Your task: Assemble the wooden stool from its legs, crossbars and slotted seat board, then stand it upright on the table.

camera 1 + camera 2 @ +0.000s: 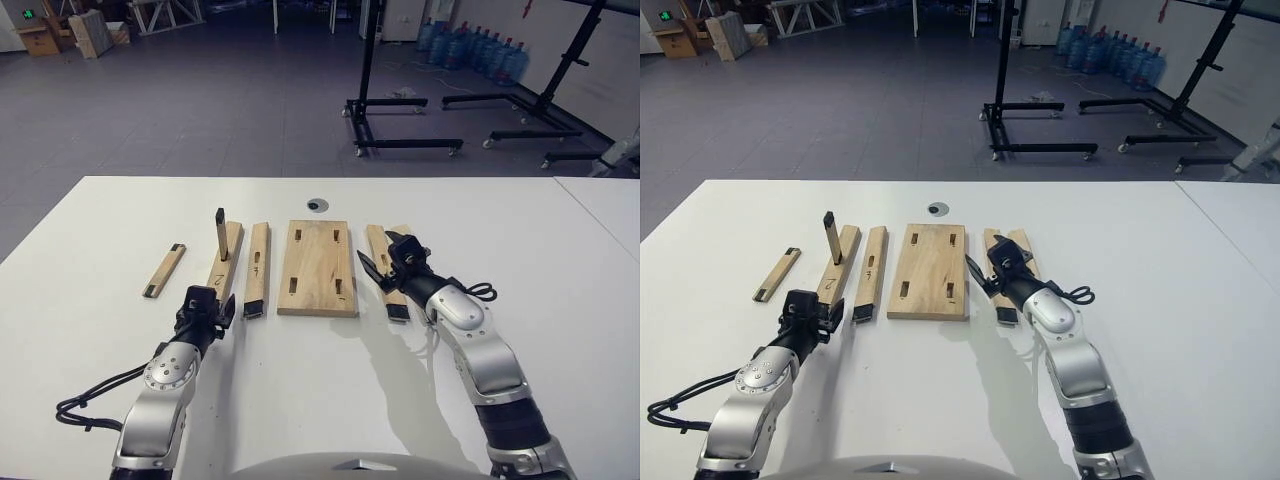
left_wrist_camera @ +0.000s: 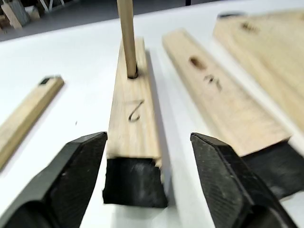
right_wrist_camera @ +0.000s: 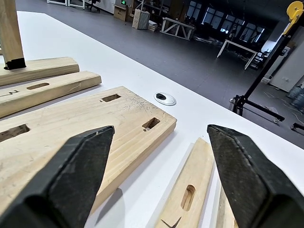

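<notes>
Seat board point(image 1: 318, 268): flat rectangular slab of pale grained wood with four slots, centre of frame on smooth white table point(image 1: 100, 330). Left of it lie two long legs with black-capped near ends: inner leg point(image 1: 257, 268) and leg marked 2 point(image 1: 228, 268), which has thin crossbar point(image 1: 220, 232) upright in its hole. Short bar point(image 1: 164, 270) lies further left. Right legs point(image 1: 375, 240) lie beside board's right edge.

Left end effector point(image 2: 148, 142) spread, fingers flanking marked leg's black end, gaps either side. Right end effector point(image 1: 378, 252) spread, over right legs, partly covering them. Round grommet point(image 1: 318, 204) above board.
</notes>
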